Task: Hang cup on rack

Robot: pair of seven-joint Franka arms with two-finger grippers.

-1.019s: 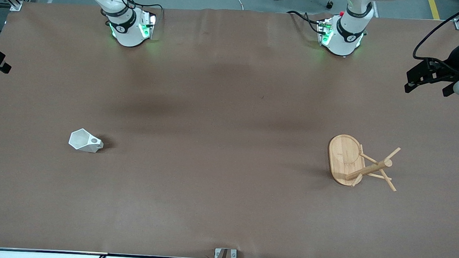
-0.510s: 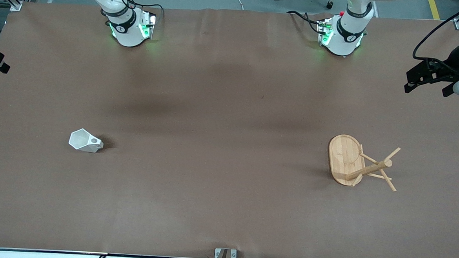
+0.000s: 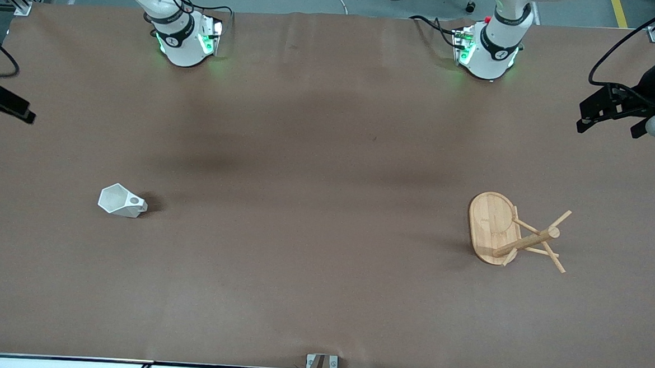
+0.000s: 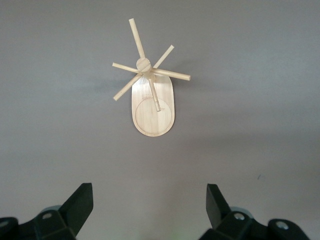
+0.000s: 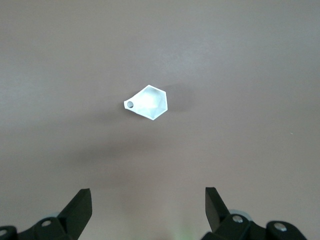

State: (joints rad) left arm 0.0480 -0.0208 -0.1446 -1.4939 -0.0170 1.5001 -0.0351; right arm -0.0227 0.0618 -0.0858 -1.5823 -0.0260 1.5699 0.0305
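Observation:
The white faceted cup (image 3: 122, 201) stands on the brown table toward the right arm's end, its tab handle with the round hole (image 3: 135, 201) pointing toward the table's middle. In the right wrist view the cup (image 5: 150, 102) is seen from above, well clear of my right gripper (image 5: 148, 200), which is open and empty. That gripper (image 3: 6, 106) hangs over the table's edge at the right arm's end. The bamboo rack (image 3: 496, 229) stands upright toward the left arm's end, and also shows in the left wrist view (image 4: 152, 107). My left gripper (image 4: 150, 200) is open and empty, high over the table's edge at the left arm's end (image 3: 611, 126).
The brown table cover (image 3: 328, 167) lies bare between the cup and the rack. The two arm bases (image 3: 186, 39) (image 3: 488, 49) stand along the edge farthest from the front camera. A small metal bracket (image 3: 321, 366) sits at the nearest edge.
My right gripper has moved in from the table's edge, a little toward the cup's end. The left gripper, the cup and the rack have not moved.

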